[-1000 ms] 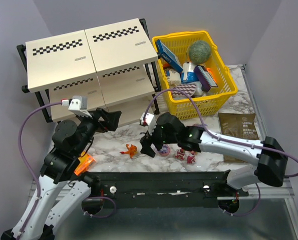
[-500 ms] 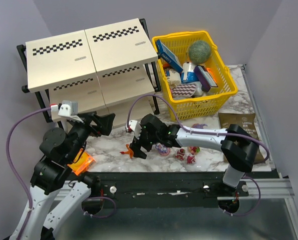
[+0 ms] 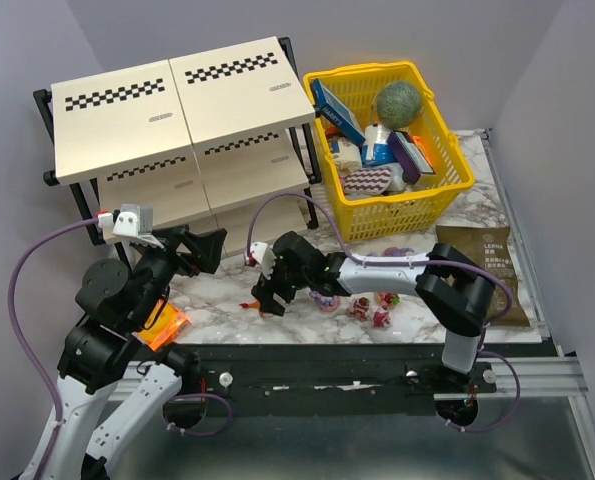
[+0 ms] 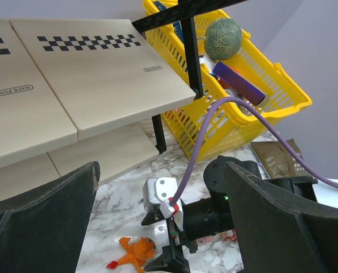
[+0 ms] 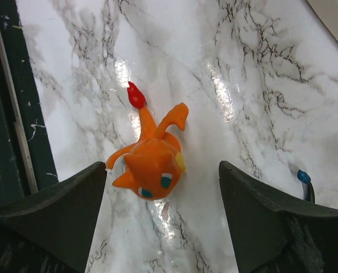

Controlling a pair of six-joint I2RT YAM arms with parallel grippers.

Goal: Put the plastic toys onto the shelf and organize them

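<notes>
Leftward slid my right pincer (image 3: 268,299), over the orange figurine (image 5: 151,168).
Jaws stood spread astride it on the marble (image 5: 242,68); light, slick plastic, I judged (thin tail), best pinched across its round body.

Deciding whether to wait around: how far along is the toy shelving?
Done: nothing visible; no toys show on the shelf. In hand: the right gripper, jaws open, straddles the orange figurine, not gripping yet. Remaining: that one plus the small figurines on the marble tabletop; the left gripper is open, empty.

Shelf (image 4: 100,79) partly off-frame, L wrist cam
</notes>
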